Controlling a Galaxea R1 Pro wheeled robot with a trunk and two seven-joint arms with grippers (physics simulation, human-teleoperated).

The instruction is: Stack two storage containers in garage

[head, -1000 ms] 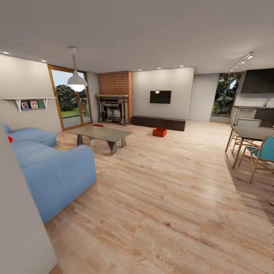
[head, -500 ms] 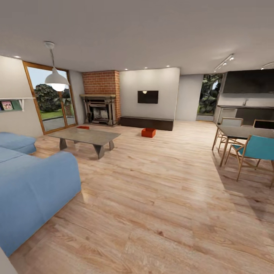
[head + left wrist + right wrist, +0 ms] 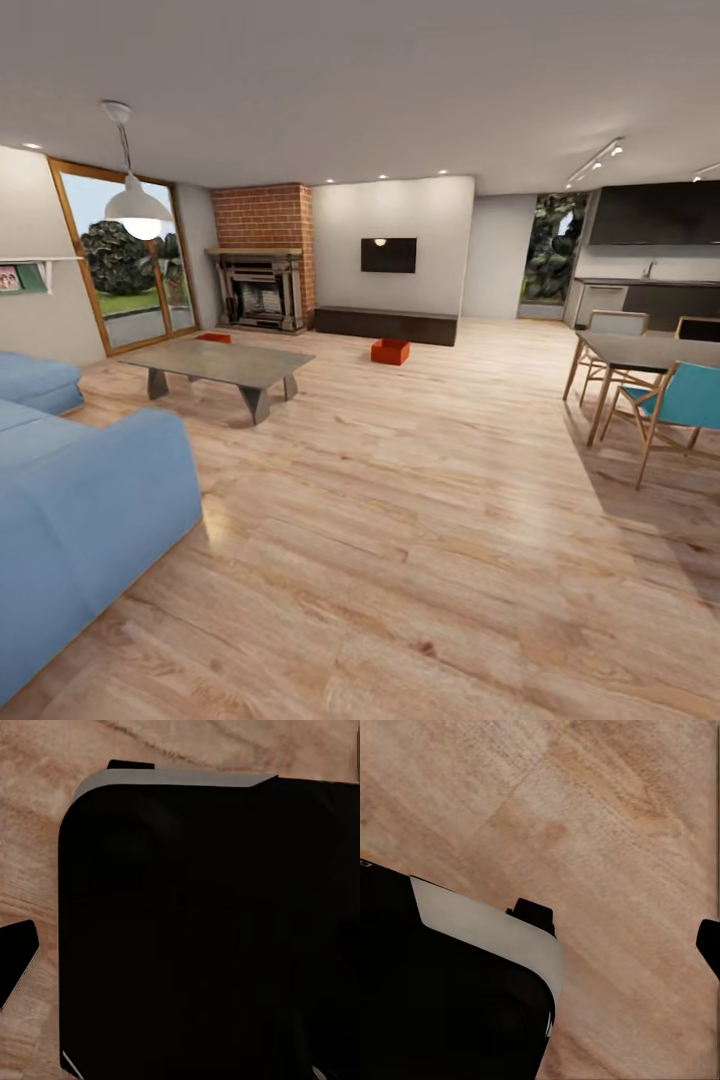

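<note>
— Where are the red boxes?
— One storage container [image 3: 390, 351] sits on the wood floor [image 3: 420, 520] in front of the dark console [image 3: 386, 325], under the TV [image 3: 389, 255]. The other container [image 3: 213, 338] peeks out behind the low table [image 3: 217, 362], near the fireplace [image 3: 258, 290].
— And the robot's hands?
— I cannot tell if they are wide or narrow.

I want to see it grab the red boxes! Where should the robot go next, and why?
Probably roll straight ahead across the wood floor toward the nearer storage container, which sits far off before the dark console. The other storage container lies beyond the coffee table. Both look too far to reach.
</note>
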